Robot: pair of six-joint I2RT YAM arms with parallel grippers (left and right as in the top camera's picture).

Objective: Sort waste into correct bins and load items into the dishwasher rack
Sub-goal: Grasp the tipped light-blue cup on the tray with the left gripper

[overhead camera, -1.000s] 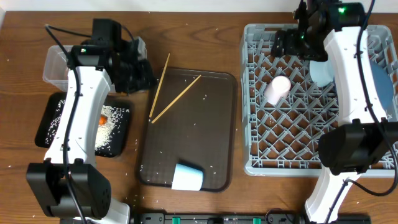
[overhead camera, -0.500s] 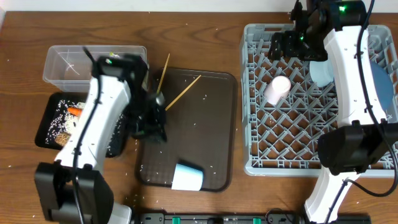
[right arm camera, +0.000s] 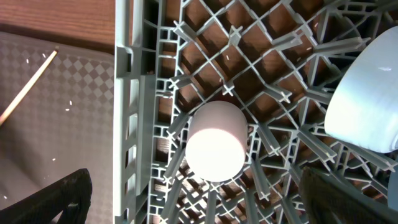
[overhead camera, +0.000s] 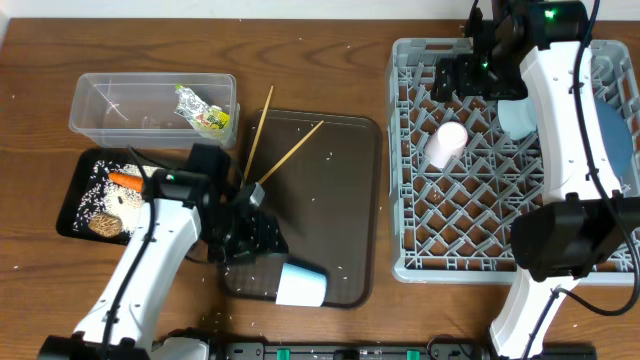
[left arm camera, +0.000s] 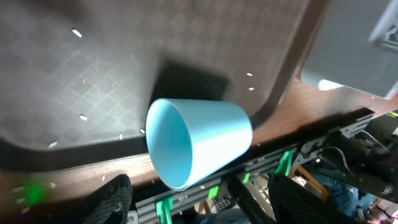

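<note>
both tools stand open: the left tool (left arm camera: 200,190) lines up on the small light blue cup (left arm camera: 199,142), tipped over on the dark brown serving tray (left arm camera: 93,81), likely to grasp it, while the right tool (right arm camera: 208,194) hovers over the small pink cup (right arm camera: 214,142) lying in the grey lattice dishwasher rack (right arm camera: 134,124).

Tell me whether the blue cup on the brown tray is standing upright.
No, the blue cup lies on its side on the tray, with its open mouth facing sideways.

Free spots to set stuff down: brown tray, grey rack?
Dark brown serving tray: bare between thin wooden chopsticks and small light blue cup, stray rice only. Grey lattice rack: front-left cells free below small pink cup. Crowded: rack's right side, light blue bowl.
</note>
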